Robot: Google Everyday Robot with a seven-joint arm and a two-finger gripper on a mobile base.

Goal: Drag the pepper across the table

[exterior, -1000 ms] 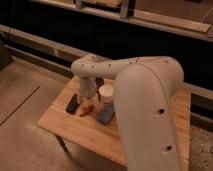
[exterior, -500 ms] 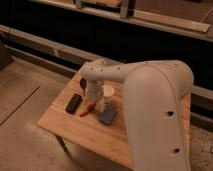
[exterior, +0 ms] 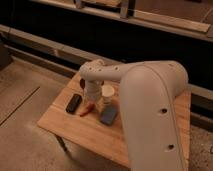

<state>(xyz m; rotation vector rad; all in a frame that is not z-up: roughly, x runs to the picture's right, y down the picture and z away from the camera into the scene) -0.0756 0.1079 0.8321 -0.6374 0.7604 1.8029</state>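
The pepper (exterior: 86, 110) is a small orange-red sliver lying on the wooden table (exterior: 70, 131), between a black oblong bar and a blue-grey flat rectangle. My gripper (exterior: 91, 102) hangs straight down from the white arm and its tip is above the pepper's upper end, not touching it. Part of the pepper is hidden beneath the gripper. The bulky white arm (exterior: 150, 105) reaches in from the right and covers much of the table's right side.
The black bar (exterior: 73, 103) lies just left of the pepper. A white cup (exterior: 108, 92) stands to the right of the gripper, and the blue-grey rectangle (exterior: 108, 115) lies to its front right. The table's left and front edges are close; concrete floor lies beyond.
The arm's wrist has shifted slightly right and the gripper has come down a little toward the pepper. The pepper, bar, cup and rectangle lie where they were.
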